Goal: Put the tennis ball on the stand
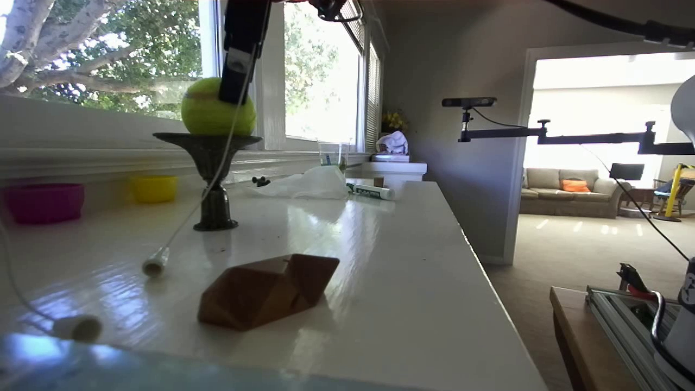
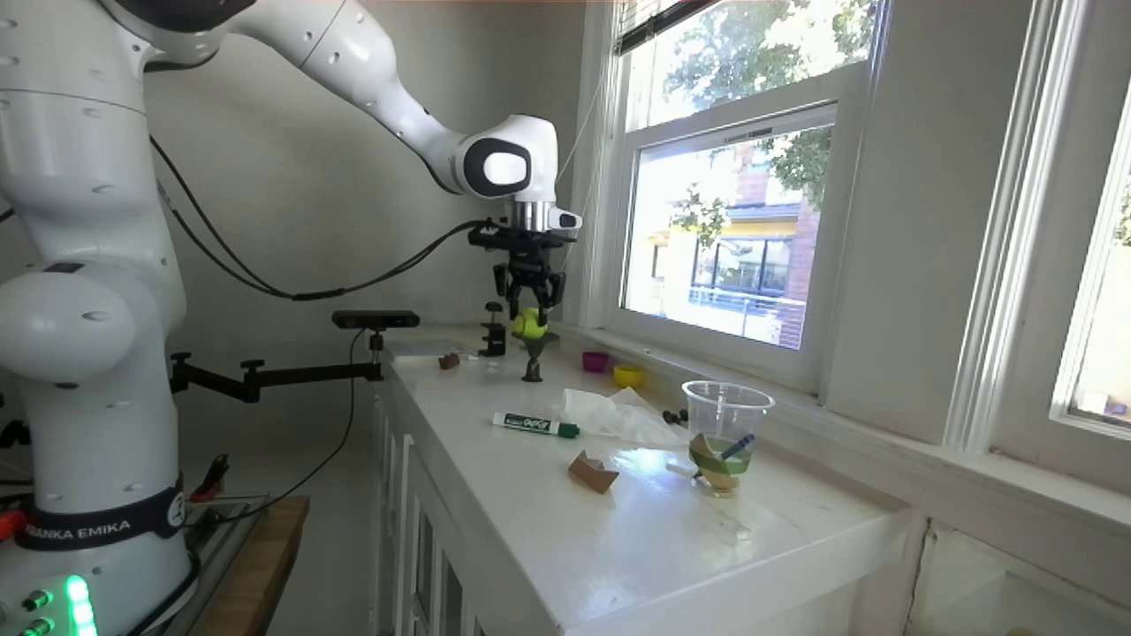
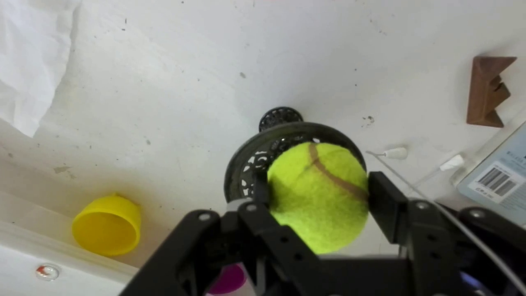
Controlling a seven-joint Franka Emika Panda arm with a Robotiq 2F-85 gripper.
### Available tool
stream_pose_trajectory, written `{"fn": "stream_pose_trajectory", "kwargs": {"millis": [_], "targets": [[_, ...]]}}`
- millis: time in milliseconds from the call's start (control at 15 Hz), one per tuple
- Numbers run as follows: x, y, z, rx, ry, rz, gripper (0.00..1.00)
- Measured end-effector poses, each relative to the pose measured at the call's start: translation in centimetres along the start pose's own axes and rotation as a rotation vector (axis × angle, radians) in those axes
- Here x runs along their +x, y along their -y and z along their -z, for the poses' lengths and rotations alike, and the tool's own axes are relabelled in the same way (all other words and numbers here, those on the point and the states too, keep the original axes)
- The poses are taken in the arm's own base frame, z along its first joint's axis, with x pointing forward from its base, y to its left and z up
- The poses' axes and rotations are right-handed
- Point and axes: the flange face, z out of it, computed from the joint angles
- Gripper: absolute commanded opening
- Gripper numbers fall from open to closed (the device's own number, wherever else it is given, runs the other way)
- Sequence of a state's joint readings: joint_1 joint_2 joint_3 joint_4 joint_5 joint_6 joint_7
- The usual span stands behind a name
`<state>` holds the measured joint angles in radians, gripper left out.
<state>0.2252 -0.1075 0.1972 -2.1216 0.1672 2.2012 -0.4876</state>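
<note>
The yellow-green tennis ball (image 1: pixel 217 108) is at the top of a dark metal stand (image 1: pixel 215 209) with a wide dish and narrow foot. In an exterior view its underside meets the dish rim; any contact inside the dish is hidden. In the wrist view the ball (image 3: pixel 320 222) lies between both black fingers of my gripper (image 3: pixel 318 193), which press on its sides. The openwork dish of the stand (image 3: pixel 236 168) shows behind it. In an exterior view my gripper (image 2: pixel 529 306) points straight down over the ball (image 2: pixel 528 327) and stand (image 2: pixel 533 368).
A purple cup (image 1: pixel 44 203) and yellow cup (image 1: pixel 154 189) stand by the window. A brown faceted piece (image 1: pixel 266 293) lies on the counter. A white window cord (image 1: pixel 209 187) hangs beside the stand. A clear cup (image 2: pixel 726 424), marker (image 2: pixel 535 425) and white sheet (image 2: pixel 623 415) are farther along.
</note>
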Motion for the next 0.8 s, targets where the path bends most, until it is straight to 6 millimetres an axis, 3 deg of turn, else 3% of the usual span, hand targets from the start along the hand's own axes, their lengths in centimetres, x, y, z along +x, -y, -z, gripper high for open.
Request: {"fn": "stream_pose_trajectory", "kwargs": {"millis": [800], "targets": [[0.42, 0.01, -0.32, 0.008, -0.001, 0.018, 0.37]]}}
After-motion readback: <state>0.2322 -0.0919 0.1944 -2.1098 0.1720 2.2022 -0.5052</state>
